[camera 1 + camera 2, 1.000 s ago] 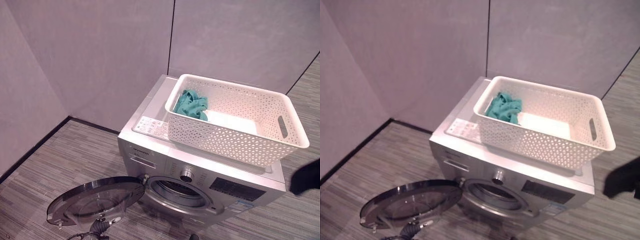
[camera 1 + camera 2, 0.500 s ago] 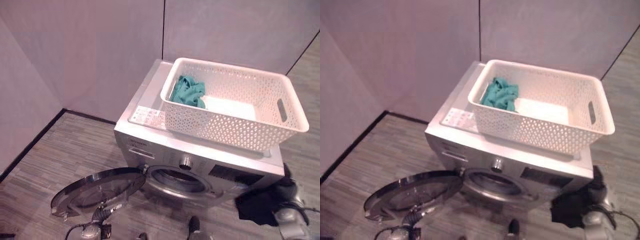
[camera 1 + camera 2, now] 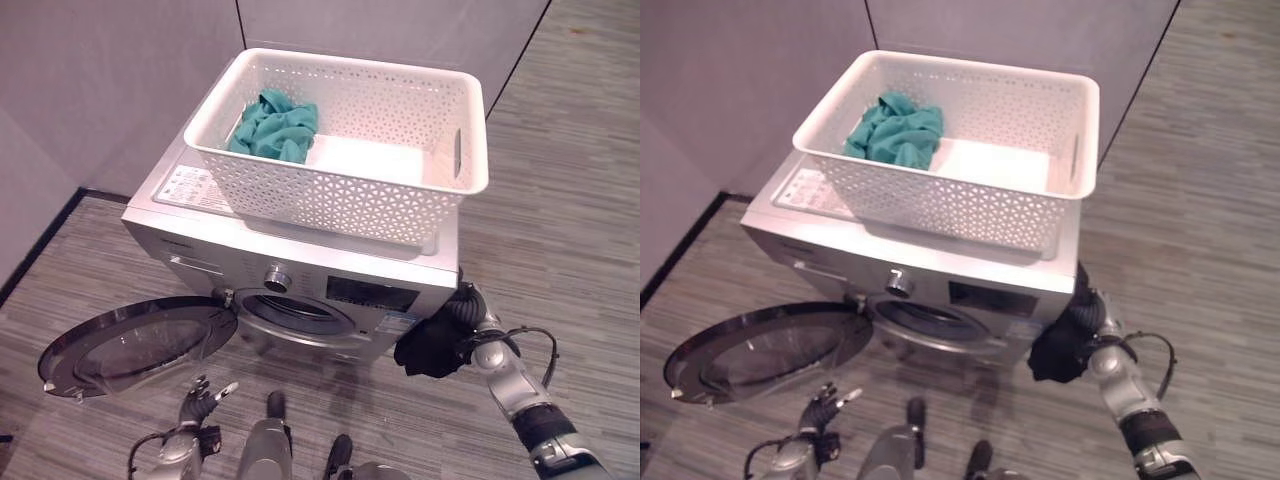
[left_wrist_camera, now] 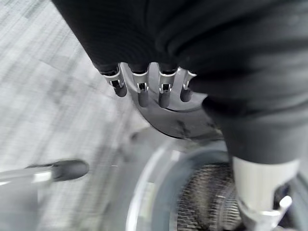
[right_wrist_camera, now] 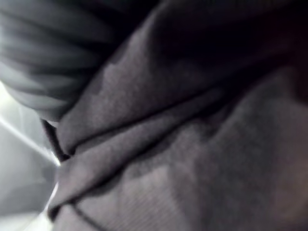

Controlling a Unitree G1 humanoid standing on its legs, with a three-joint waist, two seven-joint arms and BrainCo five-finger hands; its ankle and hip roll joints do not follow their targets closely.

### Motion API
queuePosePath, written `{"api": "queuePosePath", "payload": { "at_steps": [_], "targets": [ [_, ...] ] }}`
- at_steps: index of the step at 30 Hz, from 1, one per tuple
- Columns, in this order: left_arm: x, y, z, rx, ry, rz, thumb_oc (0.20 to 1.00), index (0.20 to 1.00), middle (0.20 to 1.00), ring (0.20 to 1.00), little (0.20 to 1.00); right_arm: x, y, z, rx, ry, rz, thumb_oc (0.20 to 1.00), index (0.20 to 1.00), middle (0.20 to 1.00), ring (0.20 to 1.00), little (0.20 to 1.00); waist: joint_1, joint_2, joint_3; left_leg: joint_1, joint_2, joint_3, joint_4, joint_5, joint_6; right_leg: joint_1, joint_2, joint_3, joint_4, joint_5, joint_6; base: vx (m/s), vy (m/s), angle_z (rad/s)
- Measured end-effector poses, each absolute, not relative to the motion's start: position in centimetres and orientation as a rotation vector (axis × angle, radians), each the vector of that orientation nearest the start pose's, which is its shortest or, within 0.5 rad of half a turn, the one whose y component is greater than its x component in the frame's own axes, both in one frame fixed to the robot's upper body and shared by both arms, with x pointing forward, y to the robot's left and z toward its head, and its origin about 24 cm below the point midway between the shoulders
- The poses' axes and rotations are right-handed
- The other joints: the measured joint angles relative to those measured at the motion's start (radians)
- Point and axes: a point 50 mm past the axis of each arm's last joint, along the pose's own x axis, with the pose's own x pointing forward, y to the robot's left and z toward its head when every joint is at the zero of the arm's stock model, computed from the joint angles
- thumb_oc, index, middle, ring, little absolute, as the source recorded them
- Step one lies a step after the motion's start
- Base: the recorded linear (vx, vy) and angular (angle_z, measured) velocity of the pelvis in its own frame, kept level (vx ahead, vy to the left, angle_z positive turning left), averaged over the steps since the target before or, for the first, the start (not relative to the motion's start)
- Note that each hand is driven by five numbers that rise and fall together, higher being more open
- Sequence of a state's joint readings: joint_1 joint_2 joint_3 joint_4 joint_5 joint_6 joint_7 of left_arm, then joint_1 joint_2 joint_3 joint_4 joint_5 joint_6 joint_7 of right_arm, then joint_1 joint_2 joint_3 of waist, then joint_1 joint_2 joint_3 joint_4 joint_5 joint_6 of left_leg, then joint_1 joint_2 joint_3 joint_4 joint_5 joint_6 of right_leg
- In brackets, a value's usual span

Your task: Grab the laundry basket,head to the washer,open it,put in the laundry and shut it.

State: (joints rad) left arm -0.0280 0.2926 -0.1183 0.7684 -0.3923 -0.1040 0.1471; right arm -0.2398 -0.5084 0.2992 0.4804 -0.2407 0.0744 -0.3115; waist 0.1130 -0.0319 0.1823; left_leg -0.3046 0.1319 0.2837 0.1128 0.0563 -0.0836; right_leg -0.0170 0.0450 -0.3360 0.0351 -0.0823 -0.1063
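1. Left eye view: the washer (image 3: 300, 270) fills the centre, its round door (image 3: 135, 345) swung open flat at lower left, the drum opening (image 3: 300, 315) bare.
2. On the washer's top sits the white basket (image 3: 330, 190), in the upper centre.
3. A teal cloth (image 3: 275, 125) lies bunched in the basket's upper left corner.
4. At lower right, the right hand (image 3: 470, 325) is by the washer's front corner with a dark garment (image 3: 430, 350); I cannot tell how its fingers lie.
5. At the bottom left edge, the left hand (image 3: 200, 395) hangs below the door, fingers spread and holding nothing.
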Motion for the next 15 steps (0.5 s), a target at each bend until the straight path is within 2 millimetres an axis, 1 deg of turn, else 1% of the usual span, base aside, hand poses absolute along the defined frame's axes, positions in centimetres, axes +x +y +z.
{"api": "queuePosePath", "payload": {
  "at_steps": [1,2,3,4,5,6,7,8,9,11,12,14,15],
  "targets": [
    [20.0,23.6,-9.1,0.010,0.615,0.281,1.000,1.000,1.000,1.000,1.000,28.3,-23.3,0.7,-0.888,0.218,-0.096,0.200,0.200,0.200,0.200,0.200,-0.012,-0.008,0.000,0.001,-0.004,-0.009,0.029,-0.001,-0.001,0.006,-0.007,-0.006,-0.010,0.005,-0.006,-0.11,-0.059,0.22],
    [20.6,23.3,-8.5,0.022,0.584,0.258,1.000,1.000,1.000,1.000,1.000,28.4,-22.7,0.7,-0.894,0.211,-0.067,0.200,0.200,0.200,0.200,0.200,-0.019,-0.018,0.007,-0.014,-0.008,-0.091,0.126,-0.007,0.005,0.004,-0.014,-0.002,-0.002,0.009,-0.007,-0.12,0.036,0.02],
    [21.0,23.0,-8.0,0.033,0.556,0.236,1.000,1.000,1.000,1.000,1.000,28.4,-22.4,0.6,-0.895,0.210,-0.049,0.200,0.200,0.200,0.200,0.200,-0.019,-0.023,0.012,-0.009,-0.007,-0.142,0.183,-0.012,0.004,0.010,-0.018,0.007,-0.009,0.009,-0.007,-0.12,0.060,-0.17],
    [21.6,22.6,-7.0,0.023,0.494,0.221,1.000,1.000,1.000,1.000,1.000,28.5,-21.9,0.7,-0.891,0.202,-0.014,0.200,0.200,0.200,0.200,0.200,-0.046,-0.017,0.017,0.052,-0.006,-0.224,0.183,-0.017,-0.005,0.010,-0.019,0.027,-0.013,0.015,-0.004,-0.11,0.059,-0.31],
    [21.6,22.5,-6.4,0.020,0.465,0.211,1.000,1.000,1.000,1.000,1.000,28.0,-21.5,0.2,-0.885,0.211,0.014,0.200,0.200,0.200,0.200,0.200,-0.050,-0.016,0.017,0.099,-0.012,-0.279,0.154,-0.020,-0.001,0.012,-0.022,0.040,-0.009,0.015,-0.003,0.01,0.023,-0.27],
    [21.7,22.3,-6.1,0.017,0.444,0.200,1.000,1.000,1.000,1.000,1.000,27.4,-21.5,0.0,-0.877,0.214,0.038,0.200,0.200,0.200,0.200,0.200,-0.052,-0.009,0.014,0.151,-0.001,-0.266,0.091,-0.018,-0.002,0.025,-0.021,0.044,-0.018,0.016,-0.003,-0.02,0.050,-0.01],
    [21.8,22.2,-6.0,0.024,0.431,0.194,1.000,1.000,1.000,1.000,1.000,26.5,-21.6,-0.5,-0.886,0.236,0.072,0.200,0.200,0.200,0.200,0.200,-0.080,0.007,0.006,0.213,0.016,-0.233,-0.006,-0.015,-0.007,0.037,-0.015,0.036,-0.039,0.016,-0.004,-0.03,0.082,0.14],
    [22.3,22.1,-5.8,0.031,0.423,0.189,1.000,1.000,1.000,1.000,1.000,26.3,-21.8,-0.6,-0.891,0.246,0.082,0.200,0.200,0.200,0.200,0.200,-0.088,0.025,0.008,0.231,0.028,-0.230,-0.038,-0.012,-0.011,0.037,-0.010,0.035,-0.042,0.021,-0.007,-0.03,0.115,0.42],
    [23.0,21.8,-5.3,0.040,0.403,0.175,1.000,1.000,1.000,1.000,1.000,25.1,-22.3,-0.9,-0.887,0.265,0.093,0.200,0.200,0.200,0.200,0.200,-0.097,0.043,0.017,0.233,0.038,-0.216,-0.071,-0.001,-0.026,0.037,-0.008,0.016,-0.043,0.023,-0.007,0.00,0.080,0.23],
    [23.2,21.9,-4.8,0.068,0.380,0.161,1.000,1.000,1.000,1.000,1.000,23.6,-22.3,-1.9,-0.886,0.312,0.153,0.200,0.200,0.200,0.200,0.200,-0.094,0.054,0.018,0.237,0.037,-0.221,-0.102,0.000,-0.025,0.039,-0.009,0.018,-0.044,0.028,0.001,-0.01,0.064,0.08],
    [23.1,21.8,-4.4,0.099,0.358,0.133,1.000,1.000,1.000,1.000,1.000,22.1,-22.3,-2.4,-0.889,0.340,0.203,0.200,0.200,0.200,0.200,0.200,-0.093,0.064,0.024,0.247,0.033,-0.222,-0.127,0.006,-0.024,0.056,-0.011,0.015,-0.050,0.032,0.007,-0.01,0.074,-0.04],
    [22.6,21.6,-4.0,0.131,0.334,0.101,1.000,1.000,1.000,1.000,1.000,20.5,-22.0,-2.9,-0.887,0.360,0.285,0.200,0.200,0.200,0.200,0.200,-0.093,0.082,0.029,0.256,0.030,-0.222,-0.148,0.024,-0.017,0.081,-0.011,0.012,-0.063,0.037,0.016,0.00,0.084,-0.02],
    [22.4,21.4,-4.0,0.150,0.332,0.080,1.000,1.000,1.000,1.000,1.000,19.7,-21.9,-3.2,-0.879,0.372,0.321,0.200,0.200,0.200,0.200,0.200,-0.098,0.094,0.026,0.262,0.030,-0.224,-0.152,0.042,-0.012,0.092,-0.010,0.013,-0.077,0.041,0.027,-0.02,0.116,-0.16]
  ]
}}
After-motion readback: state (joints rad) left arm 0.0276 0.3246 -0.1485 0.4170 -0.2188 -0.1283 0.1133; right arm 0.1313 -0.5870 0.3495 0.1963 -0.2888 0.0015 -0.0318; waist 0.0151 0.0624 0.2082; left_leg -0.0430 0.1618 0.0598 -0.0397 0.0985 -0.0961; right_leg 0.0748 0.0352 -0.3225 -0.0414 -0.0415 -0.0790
